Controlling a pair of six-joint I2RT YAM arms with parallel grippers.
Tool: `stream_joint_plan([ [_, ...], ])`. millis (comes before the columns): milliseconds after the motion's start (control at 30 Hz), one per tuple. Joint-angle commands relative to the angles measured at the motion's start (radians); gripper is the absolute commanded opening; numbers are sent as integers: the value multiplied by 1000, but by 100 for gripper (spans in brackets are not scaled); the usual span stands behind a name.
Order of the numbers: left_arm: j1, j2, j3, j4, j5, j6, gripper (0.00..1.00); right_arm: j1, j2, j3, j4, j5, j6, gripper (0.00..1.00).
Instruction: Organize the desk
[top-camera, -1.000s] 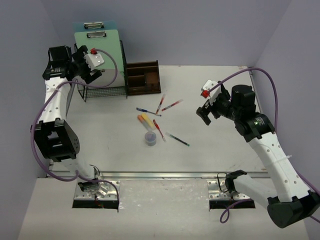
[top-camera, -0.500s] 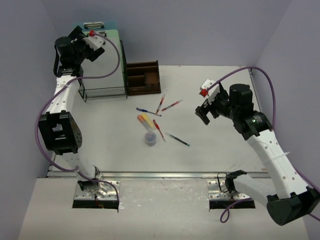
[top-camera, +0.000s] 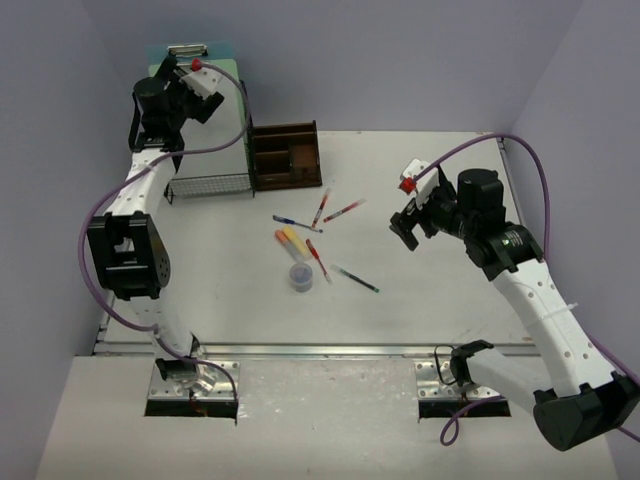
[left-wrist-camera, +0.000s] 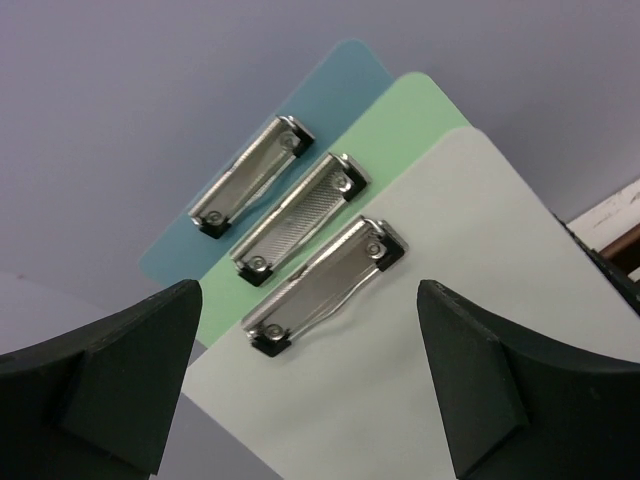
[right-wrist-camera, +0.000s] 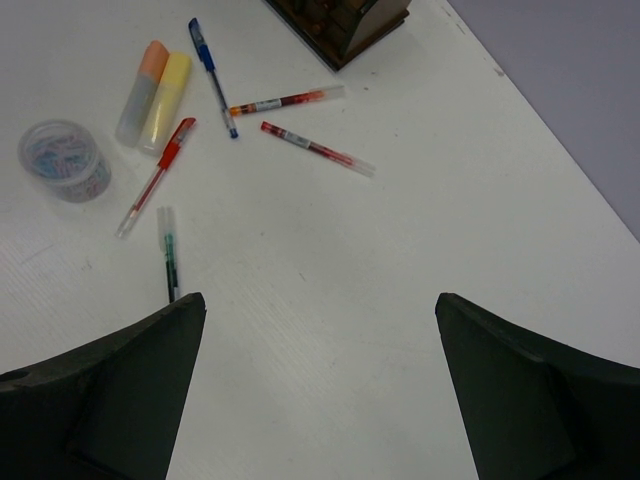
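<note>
in the wire rack, three clipboards, tub of clips, left end effector spread, right end effector spread

Pale lavender-grey walls, evenly lit

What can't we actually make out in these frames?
Clipboards: lower halves, left wrist view, cut off by the frame's bottom edge.
Wire rack: its inside, top view, hidden behind the left arm and the clipboards.
Wooden organiser: contents, too dark and small in the top view; cut off by the top edge in the right wrist view.
Pens: print on the barrels, too small in both views.
</note>
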Motion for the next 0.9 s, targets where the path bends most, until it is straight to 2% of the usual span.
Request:
stream_joint_plan([
  [0, -1, -206, 6, 78, -6, -180, 87, 1, 7, -1, 48, -11, 47, 99],
  [100, -1, -294, 6, 21, -8, -252, 90, 1, 22, 3, 27, -15, 49, 98],
  [167, 0, -403, 15, -98, 14, -305, 99, 3, 58, 9, -2, -16, 52, 95],
  [233, -1, -446, 20, -194, 32, -342, 100, 3, 77, 13, -25, -13, 58, 93],
  [367, -2, -565, 4, -489, 73, -417, 100, 16, 122, 10, -37, -15, 88, 87],
  [467, -1, -663, -94, -612, 105, -488, 100, 101, 162, 18, -42, 26, 110, 86],
  [700, 0, -861, -366, -703, 205, -623, 100, 267, 272, 21, 8, -17, 177, 86],
  [867, -1, -894, -435, -730, 227, -658, 100, 380, 431, 54, 47, -20, 174, 87],
])
